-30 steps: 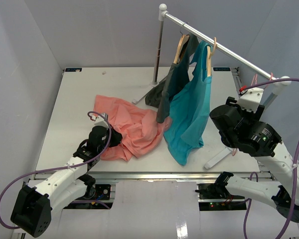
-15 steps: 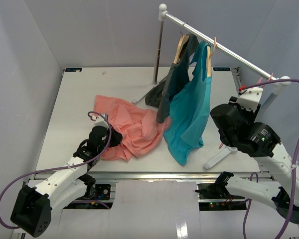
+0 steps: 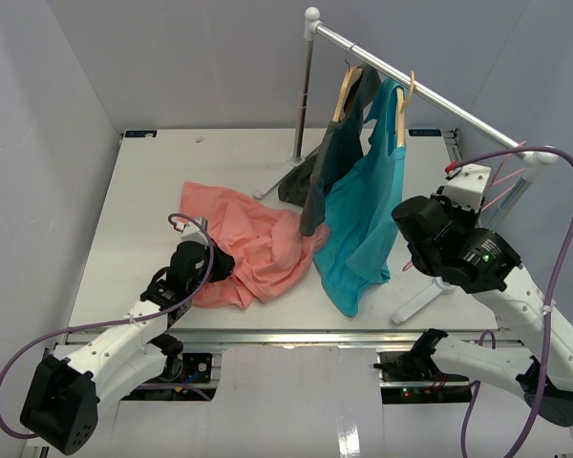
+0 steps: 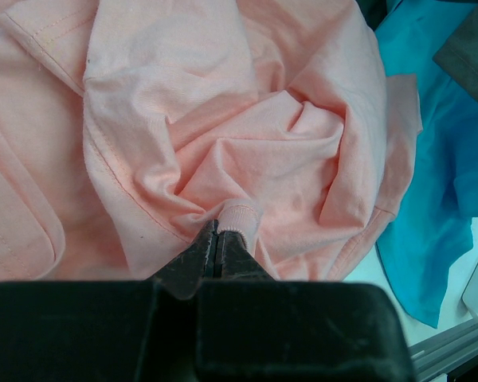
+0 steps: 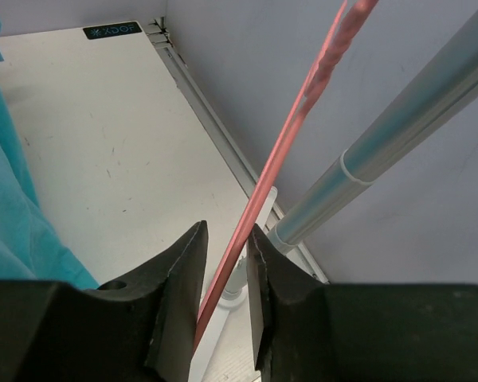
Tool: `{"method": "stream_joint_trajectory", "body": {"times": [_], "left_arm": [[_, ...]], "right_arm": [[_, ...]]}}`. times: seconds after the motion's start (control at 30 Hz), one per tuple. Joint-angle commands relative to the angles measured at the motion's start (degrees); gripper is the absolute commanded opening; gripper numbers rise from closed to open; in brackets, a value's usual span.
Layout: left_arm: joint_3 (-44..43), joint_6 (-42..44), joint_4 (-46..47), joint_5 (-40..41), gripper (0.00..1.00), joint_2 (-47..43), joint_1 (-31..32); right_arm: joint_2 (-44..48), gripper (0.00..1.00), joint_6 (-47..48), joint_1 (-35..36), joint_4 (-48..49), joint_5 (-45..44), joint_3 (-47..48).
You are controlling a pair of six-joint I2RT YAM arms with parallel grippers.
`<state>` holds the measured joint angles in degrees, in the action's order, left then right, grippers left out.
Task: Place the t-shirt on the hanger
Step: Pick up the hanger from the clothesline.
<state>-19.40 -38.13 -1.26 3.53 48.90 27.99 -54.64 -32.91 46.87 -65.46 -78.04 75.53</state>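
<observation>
At the near left of the table (image 3: 153, 191), the left gripper (image 4: 217, 232) is clenched on a small fold of the t-shirt (image 4: 223, 135). The shirt lies crumpled on the tabletop in a salmon heap, and its right edge meets the hem of the teal shirt (image 3: 363, 219). That teal shirt and a dark grey shirt (image 3: 329, 162) hang from wooden hangers (image 3: 345, 91) on the rail (image 3: 430, 91). Over on the right, the right gripper (image 5: 227, 239) straddles one thin pink rod of the hanger (image 5: 303, 103) — its fingers stand a little apart, with a sliver of gap beside one of them, so the rod is not clamped. The hanger sits beside the rail's right post (image 5: 398, 119), well apart from the t-shirt.
</observation>
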Motion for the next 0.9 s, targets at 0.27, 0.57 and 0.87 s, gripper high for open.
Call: {"method": "stream_joint_trajectory", "body": {"times": [0.27,0.57,0.87], "left_arm": [[-0.73,0.34,0.74,-0.90,0.00,-0.49,0.49],[-0.73,0.47,0.78,-0.98,0.00,-0.30,0.53],[-0.73,0.51,0.73,-0.98,0.00,-0.22,0.49]], "right_arm": [[-0.04,0.21,17.09,-0.21,14.95,-0.29,4.42],[-0.11,0.11,20.23,-0.20,15.91,0.43,3.75],[3.36,0.08,27.57,-0.20,24.08,4.57,1.07]]}}
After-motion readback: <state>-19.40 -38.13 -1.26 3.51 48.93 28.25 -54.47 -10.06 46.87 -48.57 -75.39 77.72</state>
